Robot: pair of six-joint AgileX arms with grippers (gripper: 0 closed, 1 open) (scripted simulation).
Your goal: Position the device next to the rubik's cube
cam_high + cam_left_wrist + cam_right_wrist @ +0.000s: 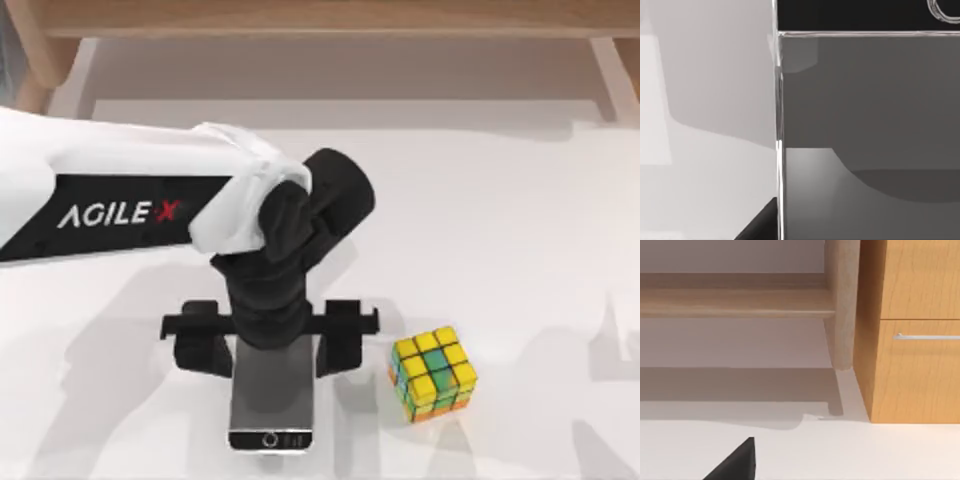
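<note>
- The device point(271, 395) lies flat on the white table point(520, 220), near the table's front edge and somewhat left of the middle of that edge.
- Its long axis runs from the back of the table toward the front edge, square to that edge rather than slanted.
- The end with the round home button point(270, 439) points at the front edge; the opposite end is hidden under the arm.
- The rubik's cube point(434, 373) stands to the device's right, near it but apart, with a strip of bare table between them. Its top is mostly yellow with a few green squares, and it is turned slightly askew to the table edges.
- The left gripper point(270, 350) hangs directly over the rear half of the device, its two fingers spread wide; one finger point(200, 352) presses against the device's left side, the other against its right side, and they grip it between them.
- In the left wrist view the device's dark screen point(870, 125) and silver-white rim appear very close, with a dark fingertip point(760, 225) beside the rim.
- The right wrist view looks across the table toward a wooden cabinet point(915, 340) with a metal handle; whether the right gripper's fingers are spread or closed cannot be told.
</note>
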